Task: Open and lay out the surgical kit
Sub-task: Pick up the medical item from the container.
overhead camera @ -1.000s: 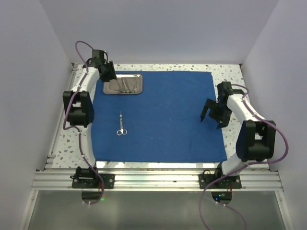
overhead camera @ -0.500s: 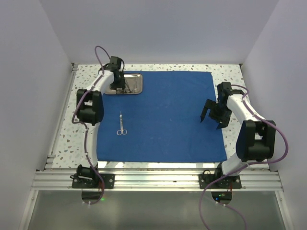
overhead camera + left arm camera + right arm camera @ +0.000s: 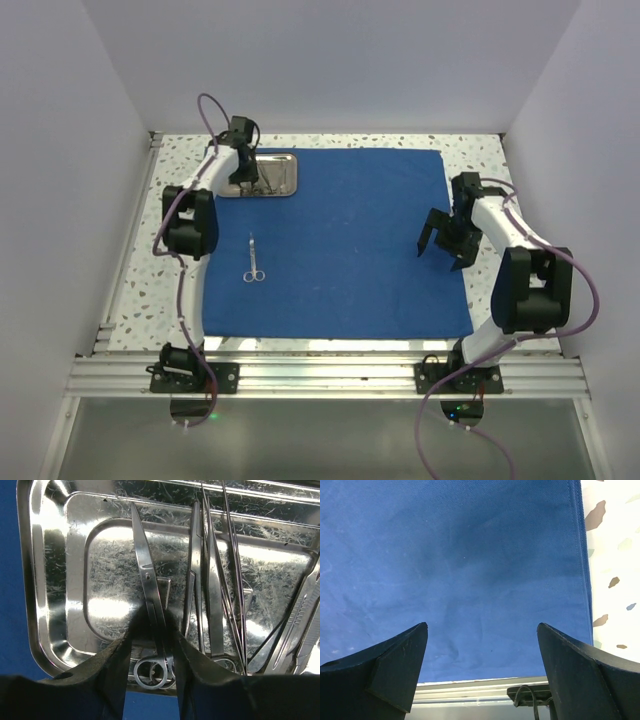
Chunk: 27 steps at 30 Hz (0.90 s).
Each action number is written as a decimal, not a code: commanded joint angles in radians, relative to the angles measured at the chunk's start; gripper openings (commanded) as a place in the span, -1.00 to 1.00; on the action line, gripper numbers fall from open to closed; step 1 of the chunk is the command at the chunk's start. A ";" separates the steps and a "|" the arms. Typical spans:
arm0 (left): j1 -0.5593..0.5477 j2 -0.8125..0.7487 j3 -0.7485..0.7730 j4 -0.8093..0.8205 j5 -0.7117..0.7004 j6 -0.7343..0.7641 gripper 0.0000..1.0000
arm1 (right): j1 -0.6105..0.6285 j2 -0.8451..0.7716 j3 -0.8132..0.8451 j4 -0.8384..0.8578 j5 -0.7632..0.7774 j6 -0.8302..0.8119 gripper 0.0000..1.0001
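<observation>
The royal-blue cloth [image 3: 350, 240] lies spread flat on the table. The steel tray [image 3: 283, 168] sits on its far left corner. One pair of scissors [image 3: 252, 262] lies on the cloth in front of the tray. My left gripper [image 3: 243, 183] is down in the tray [image 3: 55, 580], and its fingers [image 3: 117, 672] are closing on the shanks of a second pair of scissors [image 3: 145, 575], which rests on the tray floor. Tweezers [image 3: 197, 575] and several other thin instruments lie beside them. My right gripper [image 3: 440, 252] is open and empty over the cloth [image 3: 470, 555] near its right edge.
Speckled tabletop [image 3: 612, 555] shows past the cloth's right edge. The aluminium frame rail [image 3: 330, 375] runs along the near side, just past the cloth's front edge [image 3: 480, 686]. White walls close in the left, right and back.
My left arm lowered onto the scissors in the tray. The right arm has not moved.
</observation>
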 commanded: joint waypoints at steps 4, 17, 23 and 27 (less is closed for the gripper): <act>0.004 0.036 -0.007 -0.021 -0.006 -0.009 -0.21 | 0.004 0.012 0.029 0.003 -0.030 -0.007 0.89; 0.007 0.074 -0.010 -0.032 0.095 0.008 -1.00 | 0.004 0.023 0.027 0.009 -0.033 -0.002 0.89; 0.016 0.017 0.062 -0.055 0.107 0.011 -1.00 | 0.004 0.018 0.029 0.012 -0.033 -0.004 0.89; 0.019 -0.050 0.079 -0.062 0.097 0.012 -1.00 | 0.004 0.018 0.027 0.015 -0.037 -0.002 0.89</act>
